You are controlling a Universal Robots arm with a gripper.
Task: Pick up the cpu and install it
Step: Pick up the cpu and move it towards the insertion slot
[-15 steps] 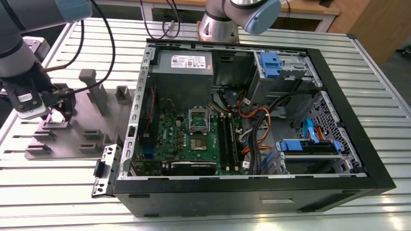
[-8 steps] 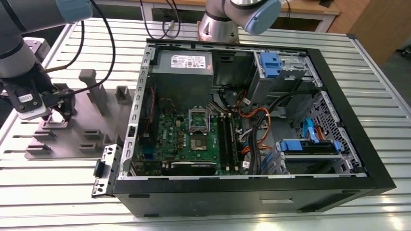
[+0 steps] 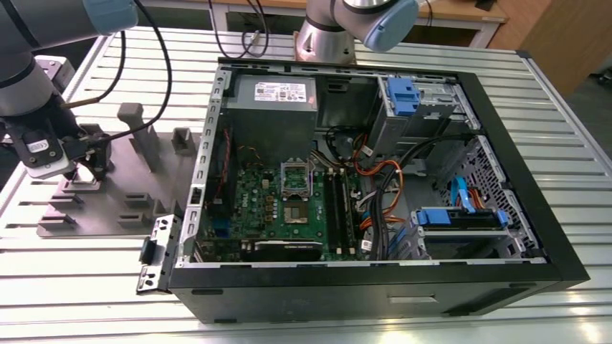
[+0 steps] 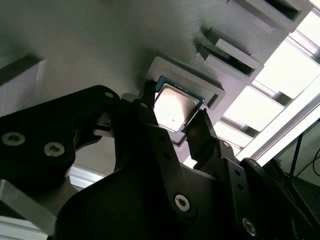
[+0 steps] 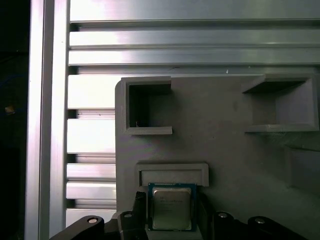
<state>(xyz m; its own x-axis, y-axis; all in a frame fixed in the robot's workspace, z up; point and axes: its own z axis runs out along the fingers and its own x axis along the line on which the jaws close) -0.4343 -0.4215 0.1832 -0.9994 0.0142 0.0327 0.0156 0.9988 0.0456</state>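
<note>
The cpu [image 5: 171, 207] is a small square chip with a silver-grey lid [image 4: 172, 107], lying flat in a raised nest on the grey fixture plate [image 5: 225, 155]. In both wrist views my gripper [image 4: 175, 105] is down over it, with one black finger against each of two opposite edges of the chip. The chip still rests in its nest. In the exterior view my gripper [image 3: 84, 172] stands at the left edge of the fixture plate [image 3: 105, 211], on the exterior view's left of the open computer case [image 3: 383, 272]. The motherboard's silver-framed socket [image 3: 297, 175] lies inside the case.
Raised blocks and posts [image 3: 134, 132] stand on the fixture plate around my gripper. Cables, blue drive brackets [image 3: 459, 218] and a power supply [image 3: 275, 93] crowd the case. Another arm's base [image 3: 330, 36] stands behind the case on the slatted aluminium table [image 3: 86, 287].
</note>
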